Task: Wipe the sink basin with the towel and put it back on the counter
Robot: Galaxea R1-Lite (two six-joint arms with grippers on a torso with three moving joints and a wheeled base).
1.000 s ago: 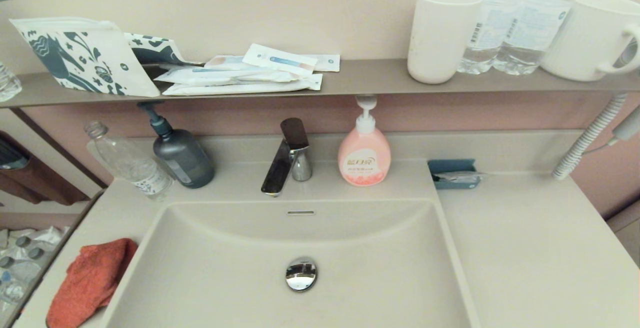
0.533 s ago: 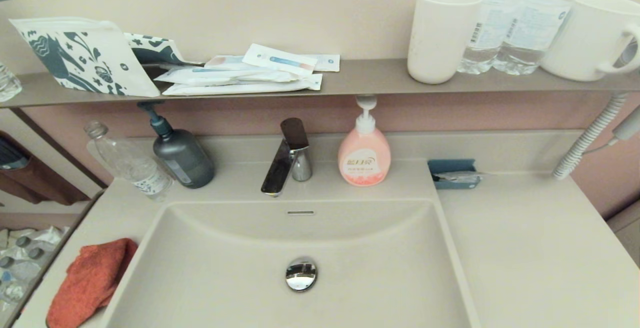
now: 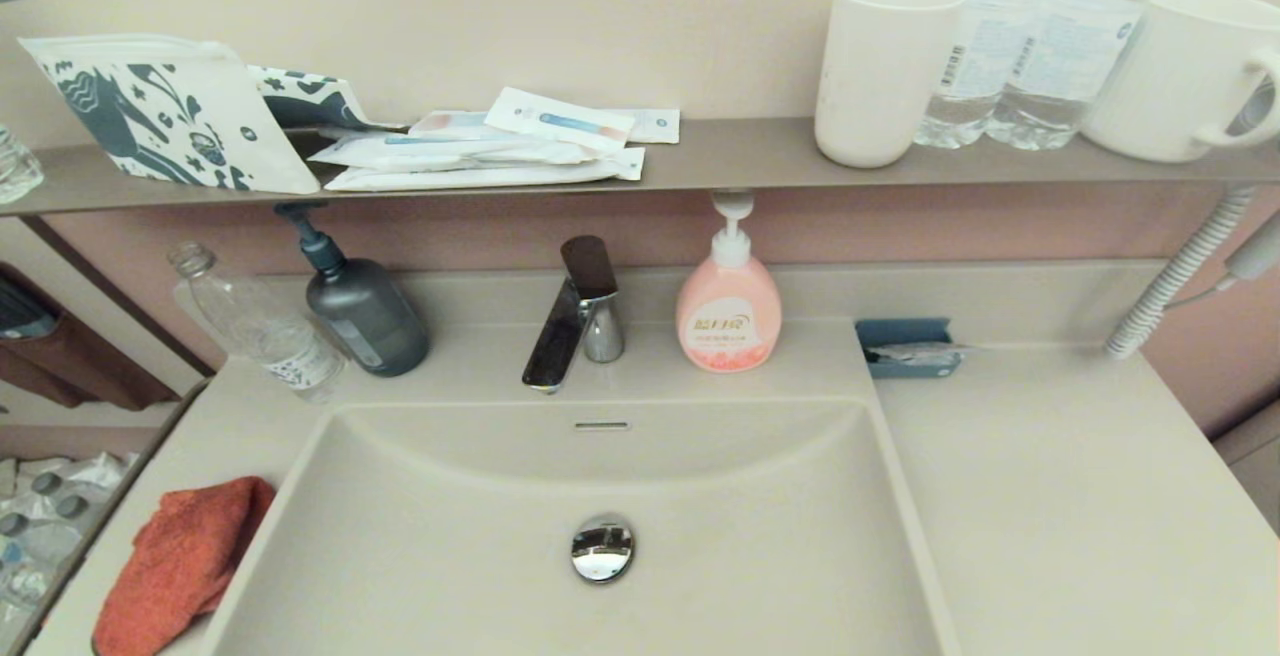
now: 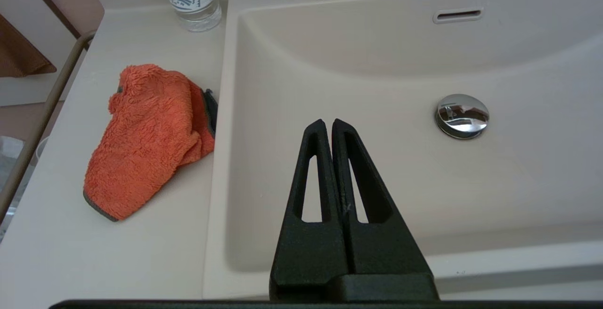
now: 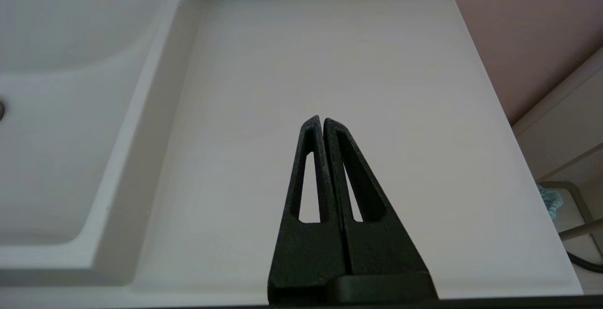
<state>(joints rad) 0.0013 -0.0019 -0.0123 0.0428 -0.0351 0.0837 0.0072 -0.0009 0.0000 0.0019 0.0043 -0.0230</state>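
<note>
waiting to start | towel [image 3: 175, 566] lying crumpled on the worktop [image 3: 1060, 516] just left of the sink basin [image 3: 450, 556], within the left arm's reach | left gripper [image 4: 328, 123] hovering over the basin's near edge, fingers together, empty | right gripper [image 5: 319, 120] parked over the bare worktop, fingers together

Towel [image 3: 175, 566] and sink basin [image 3: 420, 556] cut off below.

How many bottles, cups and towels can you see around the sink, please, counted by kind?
Pump bottles: 2, grey pump bottle and pink soap bottle
Clear water bottles: more than 4, one on the counter, three on the shelf, the rest down at the lower left
White cups: 2, tumbler and mug
Towels: 1, orange towel
Total: more than 9
</note>
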